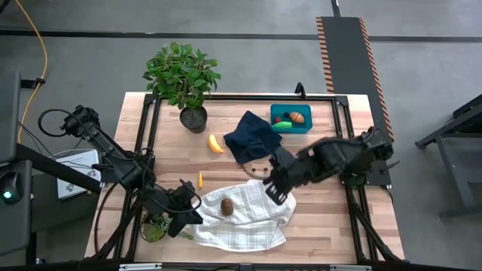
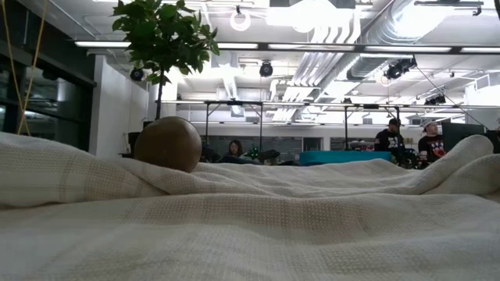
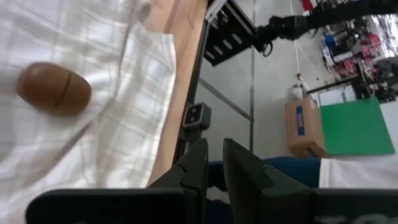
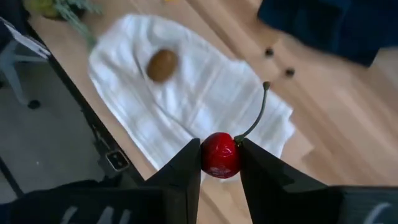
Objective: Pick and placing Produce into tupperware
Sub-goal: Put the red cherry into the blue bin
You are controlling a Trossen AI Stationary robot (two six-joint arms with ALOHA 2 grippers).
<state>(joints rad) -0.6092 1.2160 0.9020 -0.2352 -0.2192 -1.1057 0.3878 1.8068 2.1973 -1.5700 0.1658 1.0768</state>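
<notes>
Cherry (image 4: pixel 220 154), red with a thin stem, sits clamped between the right gripper (image 4: pixel 219 163) jaws, lifted above the white checked cloth (image 4: pixel 205 93); only the right wrist view shows this grip. In the high view the right gripper (image 1: pixel 276 188) hangs over that cloth's far right corner (image 1: pixel 252 214), cherry hidden there. Two small dark blueberry-like balls lie on the bare wood surface (image 4: pixel 348 137) near the navy cloth (image 4: pixel 336 25).

Kiwi-like brown piece (image 1: pixel 226 205) rests on the white cloth, mid-left; low view shows it as a round brown lump (image 2: pixel 166 144) on the folds, left wrist view shows its seam line (image 3: pixel 54 88).

Tupperware (image 1: pixel 291 118), teal, sits at the far right of the surface and holds an orange piece (image 1: pixel 297 117), a green piece (image 1: pixel 282 126) and a small dark red item I cannot identify. Low view only shows its teal edge (image 2: pixel 344 157) beyond the cloth.

Banana (image 1: pixel 215 143) lies on wood beside the navy cloth (image 1: pixel 252 137); small orange piece (image 1: pixel 200 179) lies nearer the front.

Left gripper (image 1: pixel 190 205) rests at the white cloth's left edge, jaws (image 3: pixel 214 168) parted by a narrow gap, holding nothing. Potted plant (image 1: pixel 183 75) stands at the far left.
</notes>
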